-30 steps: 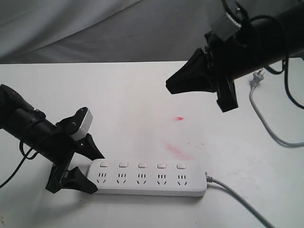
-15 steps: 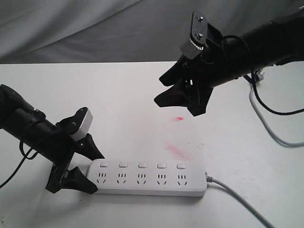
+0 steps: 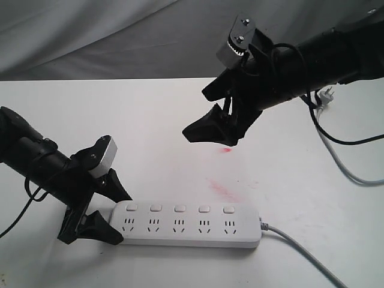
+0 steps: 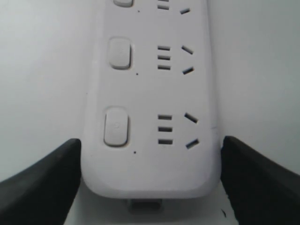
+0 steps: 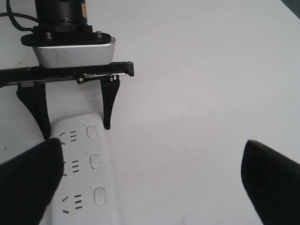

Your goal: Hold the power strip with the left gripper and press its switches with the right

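Note:
The white power strip point(image 3: 189, 231) lies flat near the table's front edge, its row of switches point(image 3: 180, 208) along its far side. My left gripper point(image 3: 123, 217) straddles the strip's left end; in the left wrist view its black fingers point(image 4: 42, 183) press against both long sides of the strip point(image 4: 150, 93), beside the end switch point(image 4: 116, 126). My right gripper point(image 3: 195, 115) hangs in the air above the table's middle, behind the strip, jaws wide open and empty. The right wrist view shows the right gripper point(image 5: 152, 154) over bare table, with the strip point(image 5: 79, 178) to one side.
The strip's grey cable point(image 3: 300, 252) runs off toward the front right. A second grey cable with a plug point(image 3: 327, 96) lies along the right side of the table. Red smudges point(image 3: 225, 190) mark the white tabletop. Grey cloth point(image 3: 120, 36) hangs behind.
My right gripper has gone from shut to wide open, turned about its wrist, and moved left and lower. The left gripper and the strip have not moved.

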